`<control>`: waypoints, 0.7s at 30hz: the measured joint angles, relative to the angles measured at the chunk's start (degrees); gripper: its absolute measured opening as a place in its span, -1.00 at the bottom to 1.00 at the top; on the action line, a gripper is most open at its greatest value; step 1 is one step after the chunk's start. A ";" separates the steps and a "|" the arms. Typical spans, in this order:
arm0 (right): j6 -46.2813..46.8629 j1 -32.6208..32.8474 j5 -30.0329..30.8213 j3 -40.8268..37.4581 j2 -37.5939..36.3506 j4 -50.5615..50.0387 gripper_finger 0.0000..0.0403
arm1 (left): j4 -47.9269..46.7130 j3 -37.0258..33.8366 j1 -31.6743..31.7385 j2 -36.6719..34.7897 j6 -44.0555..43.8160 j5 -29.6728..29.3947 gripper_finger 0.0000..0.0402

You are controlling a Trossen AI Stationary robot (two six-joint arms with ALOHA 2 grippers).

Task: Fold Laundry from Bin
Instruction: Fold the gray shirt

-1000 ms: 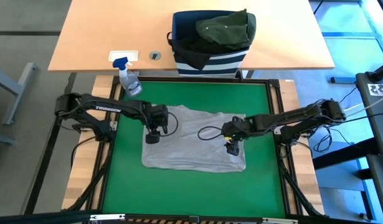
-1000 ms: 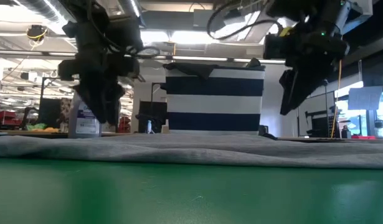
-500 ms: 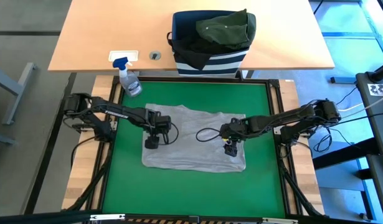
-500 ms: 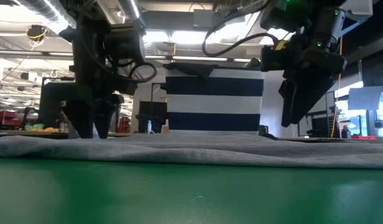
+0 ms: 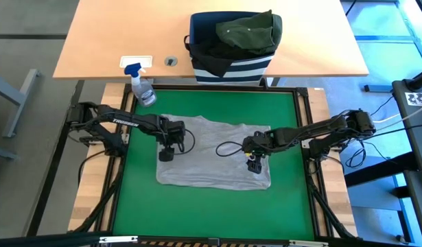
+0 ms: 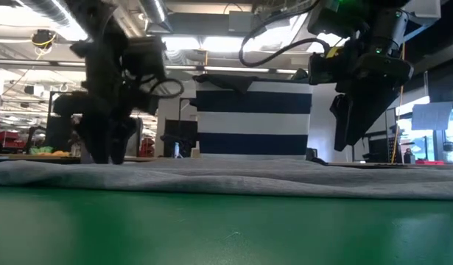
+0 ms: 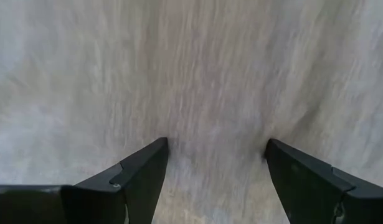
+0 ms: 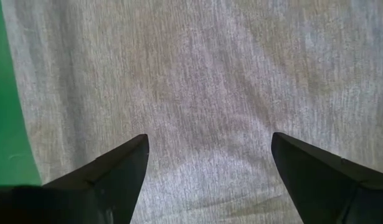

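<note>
Both grippers hang spread wide over the light grey garment (image 5: 212, 152), neither clamping any cloth. On the left, the left gripper (image 5: 167, 154) points down just above the garment's left part, its dark wedge-shaped fingers (image 7: 132, 180) parted over the soft, finely ribbed knit. Over to the right, the right gripper (image 5: 254, 165) hovers above the garment's right part, its fingers (image 8: 110, 171) likewise apart, with a strip of the green mat (image 8: 5, 124) showing beside the cloth's edge.

That grey garment lies spread flat as a rough rectangle with gentle wrinkles, in the middle of the mat (image 5: 211, 206), nearer its far edge. Beyond the mat's far edge, the navy fabric bin (image 5: 231, 66) with white stripes stands on the wooden tabletop (image 5: 101, 41) near its front edge. A crumpled dark olive garment (image 5: 248, 31) heaps out of it, with a black one (image 5: 209, 45) tucked beside it. A clear spray bottle (image 5: 142, 88) with a blue nozzle stands at the mat's far left corner.
</note>
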 joint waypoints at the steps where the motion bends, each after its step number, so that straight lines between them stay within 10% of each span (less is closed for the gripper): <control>1: 0.00 0.00 0.00 0.00 0.00 -0.01 0.68 | 1.18 -1.05 0.14 -0.07 0.14 0.28 0.33; 21: -6.10 -0.05 0.32 0.02 4.09 -1.01 0.68 | 8.19 -4.65 -0.01 0.16 0.33 1.96 -0.59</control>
